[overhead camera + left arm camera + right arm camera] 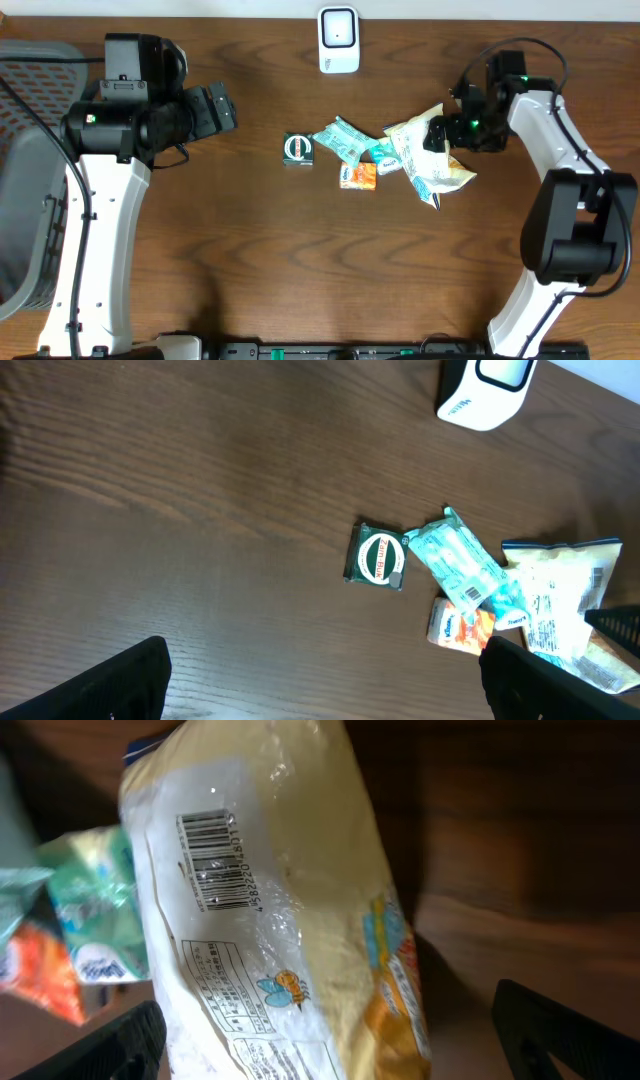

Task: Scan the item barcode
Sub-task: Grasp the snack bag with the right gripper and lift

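The right gripper point(345, 1040) stands wide open and holds nothing. The yellow-and-white snack bag point(270, 920) lies directly under it, filling the space between the two fingers. I cannot tell whether the fingers already touch the wrapper. The bag's barcode point(215, 860) faces up, printed on the white panel a little ahead of the fingertips.

Just beyond the bag, on the side away from this arm, lie a teal packet point(340, 138) and an orange packet point(358, 177), the teal one touching or overlapping the bag's edge. Further out sits a small dark green packet point(298, 149), slightly apart from the rest. The white scanner point(338, 40) stands well beyond the pile, at the far edge of the table point(250, 260).

The left gripper point(225, 108) is also open and empty. It hangs over bare wood, with the whole pile well ahead of it.

The step in hand looks like the reach for the bag, with the grasp not yet made. The next move calls for lowering the fingers onto the bag and closing on it away from the barcode, so the code stays uncovered. The crinkly film may slip or drag the neighbouring packets. The bag must then be lifted and turned so its code faces the scanner.
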`<action>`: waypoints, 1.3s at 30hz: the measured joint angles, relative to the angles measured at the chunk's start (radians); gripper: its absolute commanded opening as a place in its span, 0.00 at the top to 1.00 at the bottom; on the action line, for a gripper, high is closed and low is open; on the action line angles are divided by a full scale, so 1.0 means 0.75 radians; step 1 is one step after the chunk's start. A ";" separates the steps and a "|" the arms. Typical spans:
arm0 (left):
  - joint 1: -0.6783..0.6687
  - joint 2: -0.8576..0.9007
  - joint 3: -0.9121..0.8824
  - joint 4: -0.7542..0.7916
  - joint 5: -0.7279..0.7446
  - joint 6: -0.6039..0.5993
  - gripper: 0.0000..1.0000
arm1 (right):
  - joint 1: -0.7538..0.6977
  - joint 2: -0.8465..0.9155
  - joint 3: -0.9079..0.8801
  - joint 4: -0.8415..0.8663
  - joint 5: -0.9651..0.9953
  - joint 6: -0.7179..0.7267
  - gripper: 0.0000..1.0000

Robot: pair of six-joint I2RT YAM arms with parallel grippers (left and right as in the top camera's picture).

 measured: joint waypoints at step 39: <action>0.000 0.000 0.000 0.000 -0.001 0.000 0.02 | 0.301 -0.178 0.151 -0.137 0.991 0.347 0.99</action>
